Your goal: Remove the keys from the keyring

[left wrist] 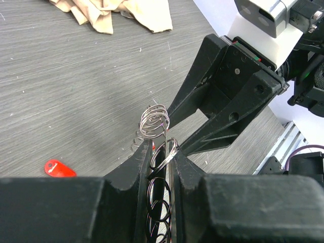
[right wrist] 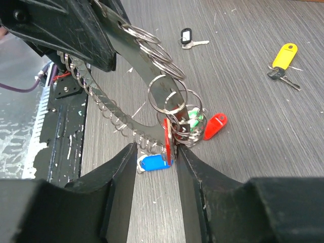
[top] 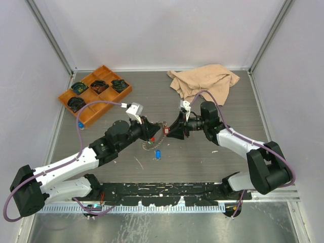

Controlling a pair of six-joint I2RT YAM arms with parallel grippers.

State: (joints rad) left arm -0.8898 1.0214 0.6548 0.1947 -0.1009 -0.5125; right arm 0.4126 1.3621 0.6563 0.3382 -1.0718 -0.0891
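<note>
The keyring [right wrist: 143, 71] is held up off the counter [right wrist: 253, 116] between the two arms, near the middle of the work area. The left fingers [left wrist: 135, 174] are pinched almost shut on its flat metal band, which runs edge-on between them. The right fingers [right wrist: 117, 185] stand partly open around the red tag with the white label [right wrist: 167, 135]. That tag hangs from the ring close against one finger, with a clear gap to the other, so it is bracketed rather than clamped. Five pieces already lie loose on the counter: the black key [right wrist: 187, 36], the yellow key [right wrist: 283, 54], the blue key [right wrist: 153, 163] just under the ring, a plain red tag [right wrist: 215, 125] near it, and the green key beside that tag. On the ring, as far as can be seen, is only the labelled red tag; the scrap of green [right wrist: 195, 120] seen through the small split rings [right wrist: 167, 93] is the green key on the counter. By that count the job looks more than half done, with one key to work off; whether anything else hangs behind the rings I cannot tell.
</note>
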